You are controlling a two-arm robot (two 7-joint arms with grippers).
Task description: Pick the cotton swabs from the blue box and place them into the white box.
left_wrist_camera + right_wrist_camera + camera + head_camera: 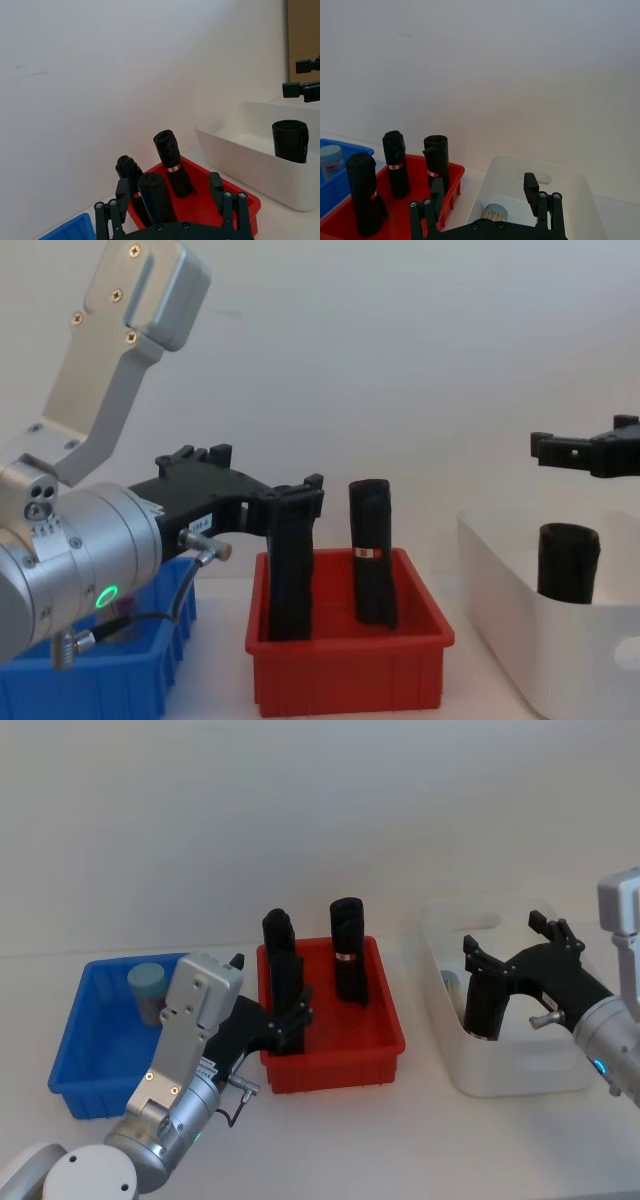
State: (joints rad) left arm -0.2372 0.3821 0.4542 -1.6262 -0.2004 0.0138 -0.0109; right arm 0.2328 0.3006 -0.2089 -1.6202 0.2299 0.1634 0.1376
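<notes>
Head view: I am looking down at three boxes sitting in a row.
Blue box (75,1050): it is holding one tub of cotton swabs (148,990).
Red box (385,1010): black rolls (348,950) are standing in it.
White box (510,1080): a black roll and one more swab tub (495,212) are sitting inside.
My left gripper (290,1020): it is hanging wide open over the red box, holding nothing.
My right gripper (515,945): it is hanging wide open over the white box, holding nothing.
</notes>
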